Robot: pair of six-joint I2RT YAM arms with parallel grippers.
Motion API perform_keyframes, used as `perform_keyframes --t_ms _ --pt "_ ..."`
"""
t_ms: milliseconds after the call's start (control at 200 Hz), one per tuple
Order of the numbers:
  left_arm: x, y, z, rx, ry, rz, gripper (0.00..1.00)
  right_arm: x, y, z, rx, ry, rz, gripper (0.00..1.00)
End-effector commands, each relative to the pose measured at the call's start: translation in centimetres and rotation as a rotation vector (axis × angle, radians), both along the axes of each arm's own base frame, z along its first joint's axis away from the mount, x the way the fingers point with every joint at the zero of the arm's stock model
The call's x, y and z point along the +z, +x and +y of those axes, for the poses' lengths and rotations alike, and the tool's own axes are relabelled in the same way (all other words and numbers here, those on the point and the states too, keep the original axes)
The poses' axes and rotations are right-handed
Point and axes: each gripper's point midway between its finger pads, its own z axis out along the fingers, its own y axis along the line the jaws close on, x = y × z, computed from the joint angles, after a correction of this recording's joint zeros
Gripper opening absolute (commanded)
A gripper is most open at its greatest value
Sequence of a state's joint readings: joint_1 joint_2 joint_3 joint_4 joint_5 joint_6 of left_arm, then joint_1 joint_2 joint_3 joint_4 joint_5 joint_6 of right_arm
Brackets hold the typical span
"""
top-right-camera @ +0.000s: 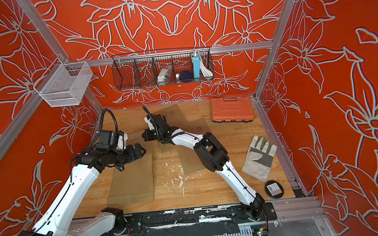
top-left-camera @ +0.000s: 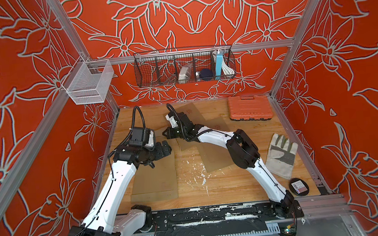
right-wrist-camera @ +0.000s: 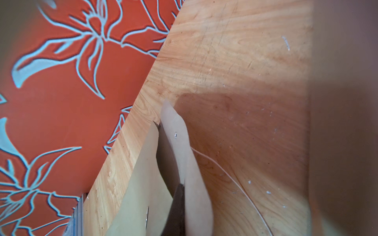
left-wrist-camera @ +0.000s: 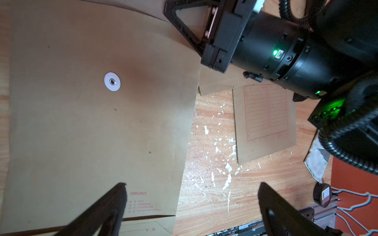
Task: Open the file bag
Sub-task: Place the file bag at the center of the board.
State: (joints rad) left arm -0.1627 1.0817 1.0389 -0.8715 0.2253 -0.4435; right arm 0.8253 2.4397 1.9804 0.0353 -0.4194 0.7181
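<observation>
The left hand (top-left-camera: pixel 166 148) hangs with its fingers spread wide over the far end of the brown file bag (top-left-camera: pixel 155 181), which lies flat on the left half of the tabletop (top-left-camera: pixel 225 181). Just beyond it, the right hand (top-left-camera: pixel 165 135) sits at the bag's flap. It is clamped on the paper.

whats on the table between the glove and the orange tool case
Nothing. The stretch of wooden table between the glove and the orange tool case is bare, as both top views show.
</observation>
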Motion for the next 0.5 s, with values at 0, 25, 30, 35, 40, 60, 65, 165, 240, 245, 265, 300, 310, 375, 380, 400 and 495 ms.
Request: perform_keyframes --t_ms 0,25,30,35,40,60,65,165,240,245,265,300,310,375,380,400,495 --pt "-0.2 -0.3 0.0 -0.005 -0.005 0.000 0.99 -0.9 0.7 -0.6 -0.029 -0.062 0.001 0.35" --pt "-0.3 -0.3 0.1 -0.003 -0.003 0.002 0.99 -1.0 0.7 -0.8 -0.036 -0.078 -0.003 0.44" --pt "-0.3 -0.3 0.0 -0.003 -0.004 0.001 0.99 -1.0 0.8 -0.9 -0.038 -0.081 -0.005 0.45" --pt "-0.2 -0.3 0.0 -0.003 -0.005 0.001 0.99 -1.0 0.8 -1.0 -0.041 -0.085 -0.006 0.48" --pt "-0.3 -0.3 0.1 -0.002 -0.005 0.001 0.99 -1.0 0.8 -1.0 -0.043 -0.089 -0.007 0.49" --pt "-0.3 -0.3 0.0 -0.002 -0.006 0.004 0.99 -1.1 0.9 -1.3 -0.051 -0.104 -0.009 0.55" --pt "-0.3 -0.3 0.0 -0.002 -0.006 0.005 0.99 -1.1 0.9 -1.3 -0.052 -0.107 -0.011 0.56" --pt "-0.7 -0.2 -0.2 -0.003 -0.021 0.011 0.99 -1.1 1.1 -2.7 -0.083 -0.173 -0.031 0.79" --pt "-1.2 -0.2 -0.5 -0.002 -0.039 0.019 0.99 -0.7 1.0 -4.1 -0.104 -0.230 -0.048 0.95" --pt "-1.2 -0.2 -0.6 -0.003 -0.042 0.019 0.99 -0.7 1.1 -4.2 -0.107 -0.237 -0.051 0.95" --pt "-1.3 -0.1 -0.7 -0.002 -0.049 0.020 0.99 -0.6 1.2 -4.8 -0.122 -0.258 -0.055 0.98" --pt "-1.6 0.0 -0.9 -0.002 -0.058 0.024 0.98 -0.4 1.1 -5.8 -0.142 -0.298 -0.062 0.98" --pt "-1.6 0.0 -1.0 -0.003 -0.063 0.023 0.98 -0.2 1.1 -6.1 -0.148 -0.310 -0.065 0.98" --pt "-2.1 0.2 -1.5 -0.010 -0.082 0.022 0.96 0.3 1.0 -8.6 -0.208 -0.384 -0.086 0.98" --pt "-2.1 0.2 -1.5 -0.011 -0.084 0.022 0.96 0.4 1.0 -8.7 -0.213 -0.388 -0.089 0.98" --pt "-2.2 0.3 -1.7 -0.015 -0.088 0.020 0.96 0.7 0.8 -9.4 -0.224 -0.404 -0.097 0.98" --pt "-2.8 0.8 -3.1 -0.040 -0.096 0.012 0.95 2.4 -0.6 -12.6 -0.246 -0.428 -0.177 0.98"
